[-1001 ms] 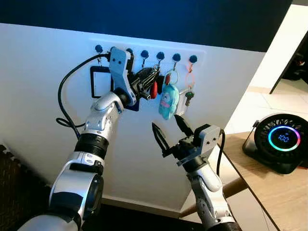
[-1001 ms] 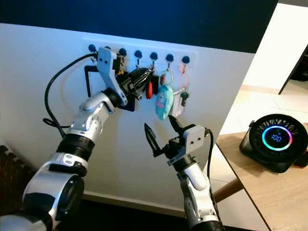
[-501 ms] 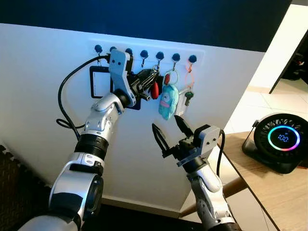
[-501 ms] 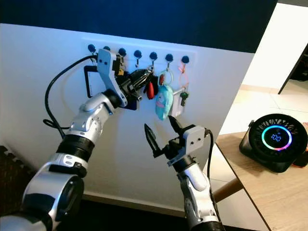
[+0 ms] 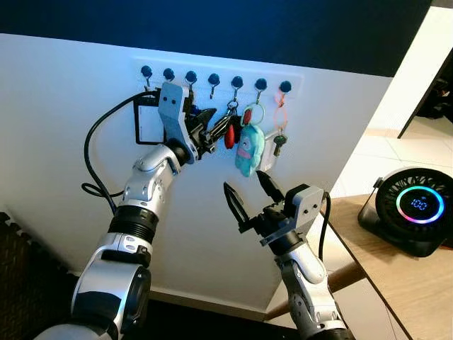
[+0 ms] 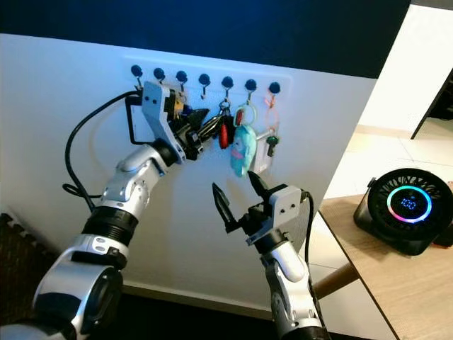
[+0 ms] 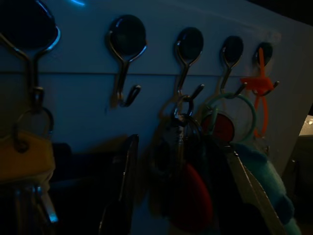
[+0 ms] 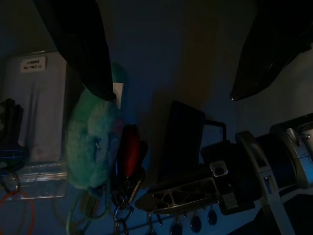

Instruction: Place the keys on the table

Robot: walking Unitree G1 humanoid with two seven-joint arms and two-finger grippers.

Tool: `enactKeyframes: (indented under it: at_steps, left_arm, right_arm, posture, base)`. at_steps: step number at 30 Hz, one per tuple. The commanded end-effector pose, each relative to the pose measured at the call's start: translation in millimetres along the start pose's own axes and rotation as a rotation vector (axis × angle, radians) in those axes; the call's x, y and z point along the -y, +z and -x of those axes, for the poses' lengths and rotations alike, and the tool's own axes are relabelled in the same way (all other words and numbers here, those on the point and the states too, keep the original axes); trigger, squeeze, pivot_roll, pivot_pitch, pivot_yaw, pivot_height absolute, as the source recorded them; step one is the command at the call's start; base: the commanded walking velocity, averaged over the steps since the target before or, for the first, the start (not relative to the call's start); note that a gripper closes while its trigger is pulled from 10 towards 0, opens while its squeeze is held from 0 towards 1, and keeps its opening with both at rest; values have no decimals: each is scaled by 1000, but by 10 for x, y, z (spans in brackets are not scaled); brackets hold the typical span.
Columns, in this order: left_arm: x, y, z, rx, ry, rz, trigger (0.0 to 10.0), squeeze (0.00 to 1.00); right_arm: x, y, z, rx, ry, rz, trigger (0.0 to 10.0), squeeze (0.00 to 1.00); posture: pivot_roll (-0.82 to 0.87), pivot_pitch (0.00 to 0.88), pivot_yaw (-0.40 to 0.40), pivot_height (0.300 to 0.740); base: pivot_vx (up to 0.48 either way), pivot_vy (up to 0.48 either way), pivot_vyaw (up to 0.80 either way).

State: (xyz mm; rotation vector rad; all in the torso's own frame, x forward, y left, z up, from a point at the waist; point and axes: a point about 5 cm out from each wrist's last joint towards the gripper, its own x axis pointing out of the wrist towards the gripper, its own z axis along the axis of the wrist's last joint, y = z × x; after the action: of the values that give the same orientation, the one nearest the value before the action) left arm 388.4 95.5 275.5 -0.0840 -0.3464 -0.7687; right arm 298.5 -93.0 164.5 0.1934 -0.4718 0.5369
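Your left gripper (image 5: 212,126) sits high in the upper middle of the frame with its fingers spread around the keys (image 5: 228,132), a bunch with a red fob that hangs on its wall hook (image 5: 236,83) beside a teal plush charm (image 5: 248,147); nothing is clenched yet. Your right gripper (image 5: 249,193) waits released at centre frame, below the rack. The task looks barely begun: the grasp, the lift off the hook and the carry to the table (image 5: 410,283) at lower right all remain.

Home entryway: wall key rack (image 5: 212,74) with hooks and hanging keys (image 5: 244,138), wooden desk (image 5: 403,276) with round fan (image 5: 416,209), tiled floor (image 5: 371,159) beyond.
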Motion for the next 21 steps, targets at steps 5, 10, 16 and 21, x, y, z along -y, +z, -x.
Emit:
enactKeyframes:
  at_steps: [5, 10, 16, 21]
  left_arm:
    - [6, -1, 41, 2, 1, 3, 10000, 0]
    - [76, 46, 192, 69, -79, 87, 10000, 0]
    - [204, -54, 465, 35, -205, 157, 10000, 0]
    - [261, -256, 812, -82, -227, 173, 10000, 0]
  right_arm:
    - [23, 3, 36, -5, -14, -3, 10000, 0]
    - [31, -50, 87, -32, -16, -2, 10000, 0]
    - [29, -213, 195, -130, -7, 14, 10000, 0]
    - [28, -450, 346, -290, 2, 28, 10000, 0]
  posture:
    - [72, 69, -52, 740]
    - [74, 73, -50, 740]
    - [75, 73, -50, 740]
    - [77, 75, -52, 740]
  base:
    - [0, 0, 0]
    - [0, 0, 0]
    - [0, 0, 0]
    - [0, 0, 0]
